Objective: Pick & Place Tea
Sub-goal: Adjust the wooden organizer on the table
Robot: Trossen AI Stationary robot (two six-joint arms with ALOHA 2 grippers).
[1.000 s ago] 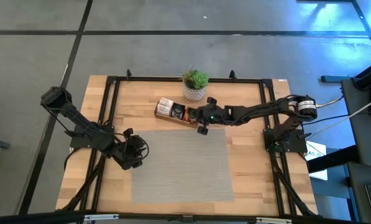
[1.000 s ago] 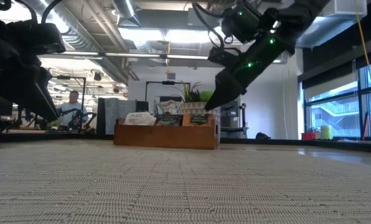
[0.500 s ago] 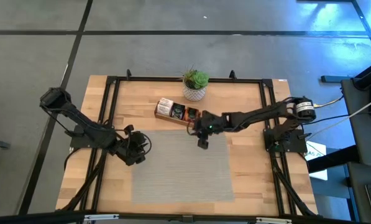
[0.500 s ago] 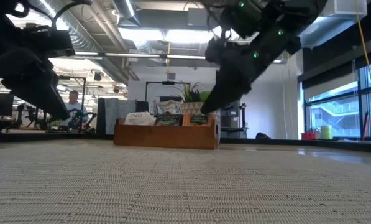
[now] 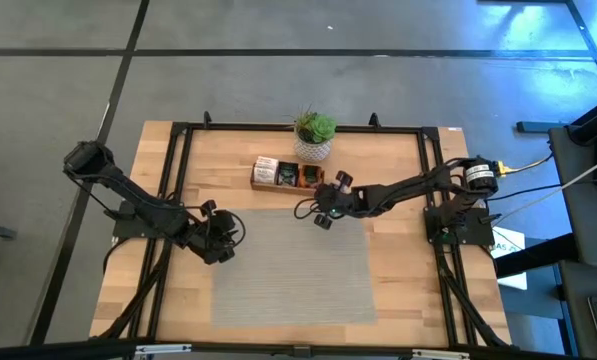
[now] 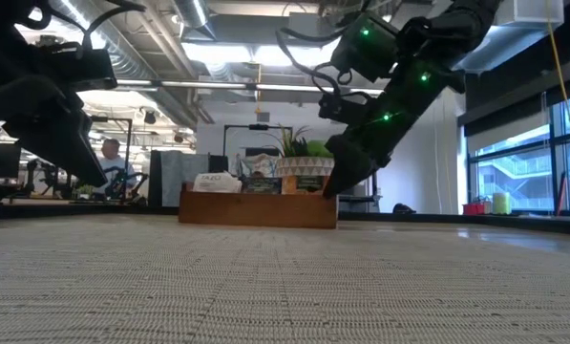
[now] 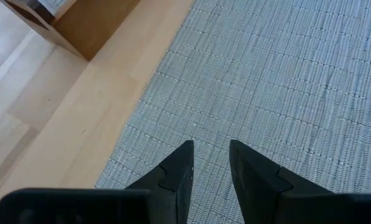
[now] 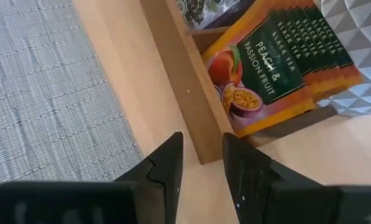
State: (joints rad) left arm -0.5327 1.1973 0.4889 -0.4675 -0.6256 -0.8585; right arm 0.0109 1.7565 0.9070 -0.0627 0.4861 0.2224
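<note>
- Progress, as I judge it: no tea packet lies on the grey mat (image 5: 293, 265), and neither gripper carries one, so the pick-and-place looks either not begun or between rounds.
- The right gripper (image 5: 322, 216) hovers at the mat's 12 o'clock edge, just beside the tray's end nearest the right arm. In its wrist view the fingers (image 8: 164, 163) stand a little apart with the tray's near corner showing in the gap; it pinches nothing.
- The left gripper (image 5: 216, 238) waits at about 9 o'clock of the mat, over its edge. Its fingers (image 7: 176, 171) are slightly spread and hold nothing.
- The wooden tray (image 5: 287, 176) sits at 12 o'clock of the mat, just in front of the potted plant (image 5: 314, 134). It has 3 compartments, all filled with tea.
- The end compartment nearest the right gripper holds a stack of orange packets (image 8: 278, 68) printed "Peach & Passion Fruit". The next holds dark packets (image 8: 204, 9); the far 1 holds pale ones (image 5: 266, 169).
- What is left: reach into a compartment, grip 1 packet and set it down, likely on the mat.
</note>
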